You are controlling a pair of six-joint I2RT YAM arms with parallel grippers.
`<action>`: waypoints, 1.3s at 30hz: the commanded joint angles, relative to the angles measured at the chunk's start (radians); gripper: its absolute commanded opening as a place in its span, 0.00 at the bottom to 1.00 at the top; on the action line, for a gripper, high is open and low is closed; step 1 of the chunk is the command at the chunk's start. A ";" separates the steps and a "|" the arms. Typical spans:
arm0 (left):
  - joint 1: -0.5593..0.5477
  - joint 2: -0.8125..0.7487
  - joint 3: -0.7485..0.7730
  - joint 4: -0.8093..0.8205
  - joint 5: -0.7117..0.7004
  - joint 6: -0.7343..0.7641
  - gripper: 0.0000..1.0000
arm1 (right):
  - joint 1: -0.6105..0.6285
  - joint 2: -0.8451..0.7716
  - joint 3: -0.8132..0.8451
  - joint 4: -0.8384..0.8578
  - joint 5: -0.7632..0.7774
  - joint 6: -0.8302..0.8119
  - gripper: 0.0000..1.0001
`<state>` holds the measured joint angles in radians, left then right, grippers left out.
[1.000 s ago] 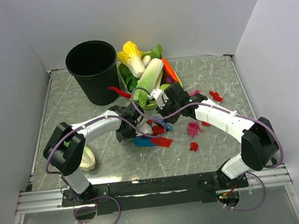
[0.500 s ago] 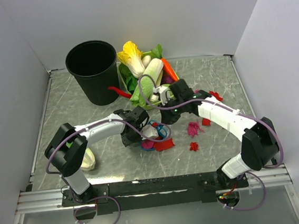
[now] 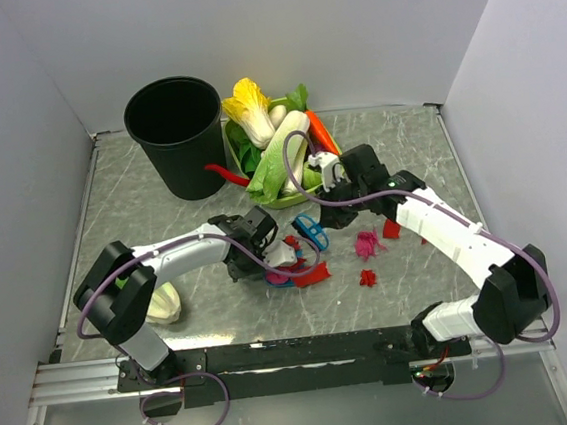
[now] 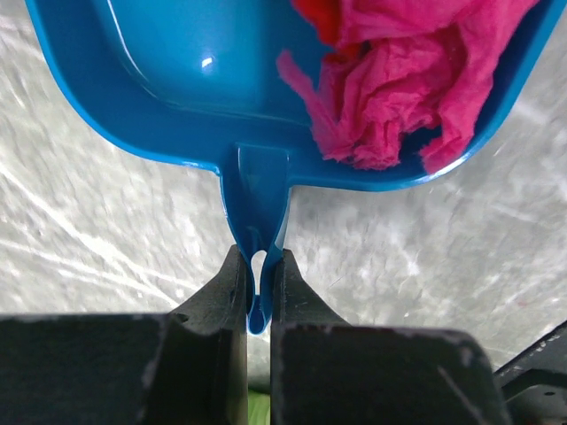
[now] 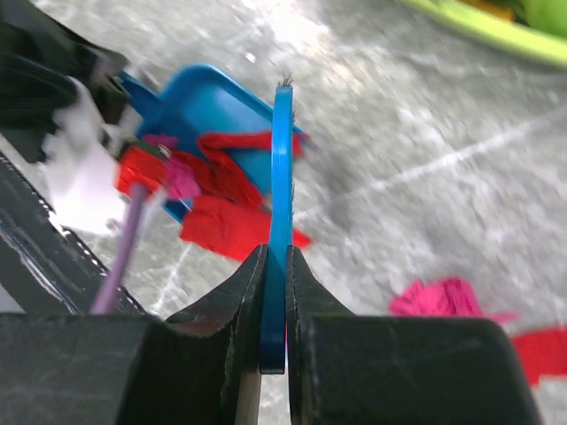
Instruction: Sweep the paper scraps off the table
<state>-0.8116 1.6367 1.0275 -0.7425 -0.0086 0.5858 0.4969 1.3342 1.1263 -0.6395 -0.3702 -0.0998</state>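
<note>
My left gripper (image 3: 250, 240) is shut on the handle of a blue dustpan (image 4: 204, 80), which rests on the table (image 3: 142, 201). A magenta wad (image 4: 407, 80) and a red bit lie in the pan. My right gripper (image 3: 335, 205) is shut on a flat blue brush (image 5: 281, 177), held just right of the pan (image 5: 208, 102). Red scraps (image 5: 230, 226) lie at the pan's mouth (image 3: 310, 275). A magenta wad (image 3: 368, 243) and red bits (image 3: 368, 278) (image 3: 391, 229) lie on the table to the right.
A black bin (image 3: 177, 132) stands at the back left. A green tray (image 3: 287, 200) of toy vegetables sits beside it, with a red chili (image 3: 224, 173) at its edge. A pale cabbage (image 3: 162, 303) lies by the left arm. White walls enclose the table.
My right gripper has risen a little with the brush, staying beside the dustpan. My left gripper has shifted the dustpan slightly right. Scraps now lie in and at the pan.
</note>
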 commanded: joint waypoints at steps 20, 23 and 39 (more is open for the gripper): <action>-0.001 -0.086 -0.104 0.034 -0.031 -0.044 0.01 | -0.017 0.042 -0.097 -0.008 -0.171 0.133 0.00; -0.001 -0.084 -0.112 0.043 -0.015 -0.034 0.01 | -0.014 0.092 -0.048 0.035 -0.208 0.184 0.00; -0.001 -0.083 -0.116 0.080 0.012 -0.029 0.01 | -0.014 -0.005 -0.022 -0.113 -0.027 0.109 0.00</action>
<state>-0.8116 1.5688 0.9134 -0.6888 -0.0139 0.5560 0.4820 1.4498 1.0950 -0.6800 -0.5457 0.0486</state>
